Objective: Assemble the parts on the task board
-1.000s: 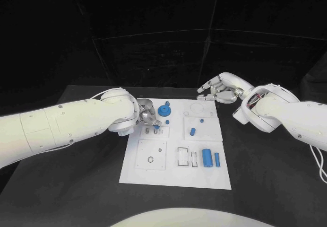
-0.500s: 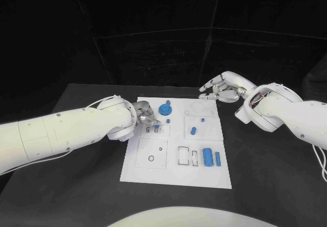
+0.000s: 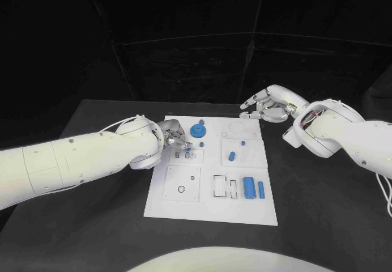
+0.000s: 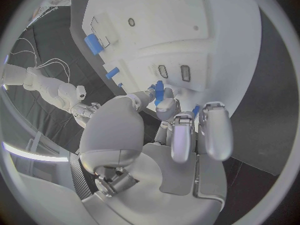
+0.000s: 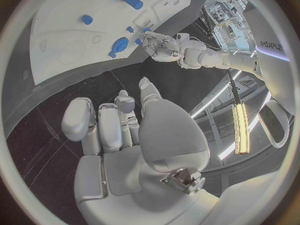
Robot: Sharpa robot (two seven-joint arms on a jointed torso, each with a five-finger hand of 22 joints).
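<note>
Now, from the head view, the left hand (image 3: 177,141) pinches a small blue part (image 3: 188,148) over the task board (image 3: 208,192); right hand (image 3: 268,107) hovers beyond, fingers apart. At the left wrist, the part sits just off two slots (image 4: 172,72); a tilt could jam it.
</note>
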